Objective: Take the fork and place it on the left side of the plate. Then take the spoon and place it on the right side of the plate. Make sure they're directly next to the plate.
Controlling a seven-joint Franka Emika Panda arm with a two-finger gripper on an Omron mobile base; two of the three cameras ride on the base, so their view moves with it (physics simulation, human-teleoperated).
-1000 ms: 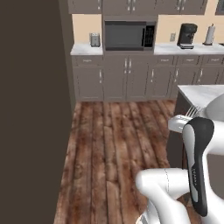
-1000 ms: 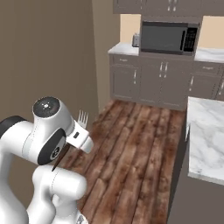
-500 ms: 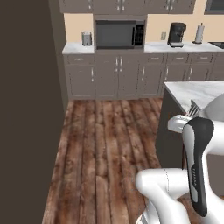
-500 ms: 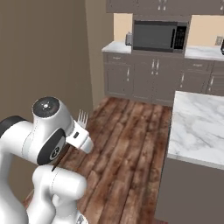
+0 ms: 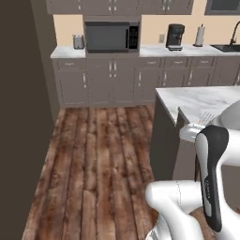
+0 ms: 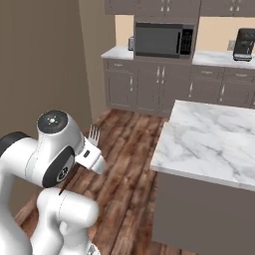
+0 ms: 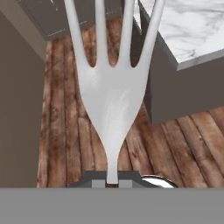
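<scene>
My gripper (image 7: 112, 181) is shut on the handle of the fork (image 7: 113, 92), whose pale tines point up and away from the hand. The fork's tines (image 6: 93, 132) stick up beside the arm's wrist in the right base view. In the left base view the fork (image 5: 206, 117) shows just above the hand, near the corner of the island. The gripper (image 6: 92, 151) is held close in front of the robot's body, over the floor. The plate and the spoon are out of view.
A marble-topped island (image 6: 214, 139) stands ahead to the right, its corner (image 5: 180, 110) near the hand. A wood floor (image 5: 103, 154) runs to the back counter with a microwave (image 5: 111, 36) and a coffee machine (image 5: 175, 36). A brown wall (image 5: 23, 117) closes the left.
The whole scene has shifted: the base has moved, and the island has come closer and further into view. The arm holds the same pose with the fork still in the gripper.
</scene>
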